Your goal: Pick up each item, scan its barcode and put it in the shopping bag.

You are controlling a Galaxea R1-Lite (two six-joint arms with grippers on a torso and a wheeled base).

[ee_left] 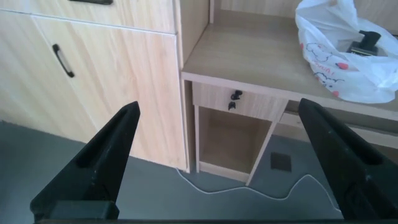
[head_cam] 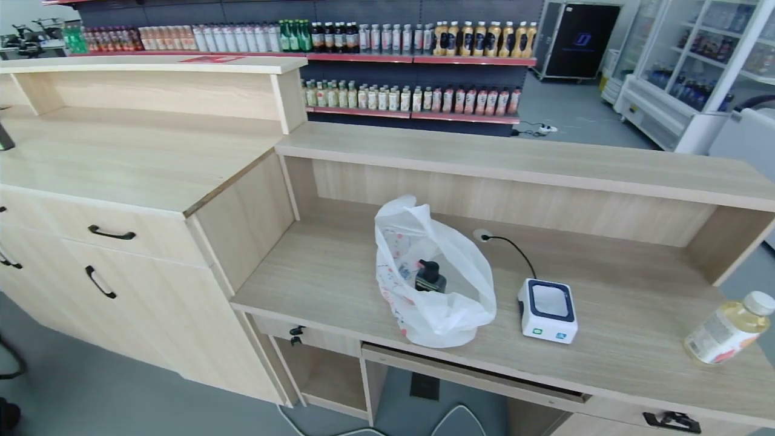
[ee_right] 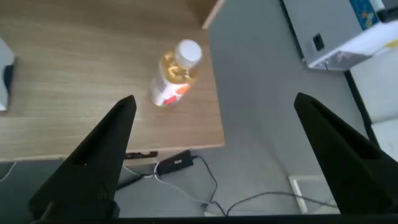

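Yellow bottle (head_cam: 729,330): right end of bench (head_cam: 605,357), well apart from scanner (head_cam: 548,310)
Shopping bag (head_cam: 433,284): beside scanner, dark bottle (head_cam: 429,277) inside
Left jaws: released, empty
Right jaws: released, empty, short of yellow bottle and higher

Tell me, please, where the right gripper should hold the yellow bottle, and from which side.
Grip the bottle around its labelled body, below the white cap. It seems to stand upright near the counter's right end, nothing close beside it, so the open right gripper could come level from the front edge.
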